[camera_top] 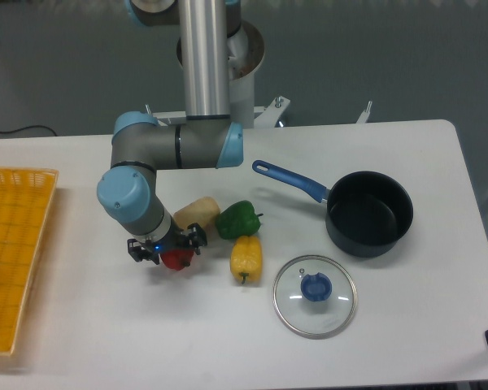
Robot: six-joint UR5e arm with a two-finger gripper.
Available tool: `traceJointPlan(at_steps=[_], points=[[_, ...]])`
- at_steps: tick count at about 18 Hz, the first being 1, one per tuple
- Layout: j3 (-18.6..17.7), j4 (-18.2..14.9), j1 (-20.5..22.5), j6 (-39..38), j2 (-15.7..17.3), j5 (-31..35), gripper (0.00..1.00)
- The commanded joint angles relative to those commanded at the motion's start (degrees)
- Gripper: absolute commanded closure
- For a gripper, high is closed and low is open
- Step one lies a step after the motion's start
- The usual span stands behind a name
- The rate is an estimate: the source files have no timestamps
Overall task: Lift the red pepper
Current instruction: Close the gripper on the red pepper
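My hand is reaching down over the red pepper, its fingers sitting at either side of it on the white desk, but I cannot tell whether they are pinching it. Just right of my hand, the yellow pepper and green pepper are lying together.

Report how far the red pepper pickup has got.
Done: the hand is down over the red pepper, fingers on either side of it. In hand: the grasp itself; whether the fingers have closed firmly is not clear from this view. Left: the lift, since the pepper appears to sit on the table, left of the yellow pepper.
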Motion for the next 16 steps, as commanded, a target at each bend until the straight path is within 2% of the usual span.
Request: traceJointPlan(at_steps=[3, 6, 12, 16], points=[[0.35, 0.0, 0.0, 0.26, 0.0, 0.0, 0.24], [0.7, -0.09, 0.0, 0.09, -0.26, 0.0, 0.4], [1.32, -0.26, 0.0, 0.35, -0.26, 0.0, 0.43], [4.65, -1.57, 0.09, 0.53, 0.26, 0.62, 0.43]])
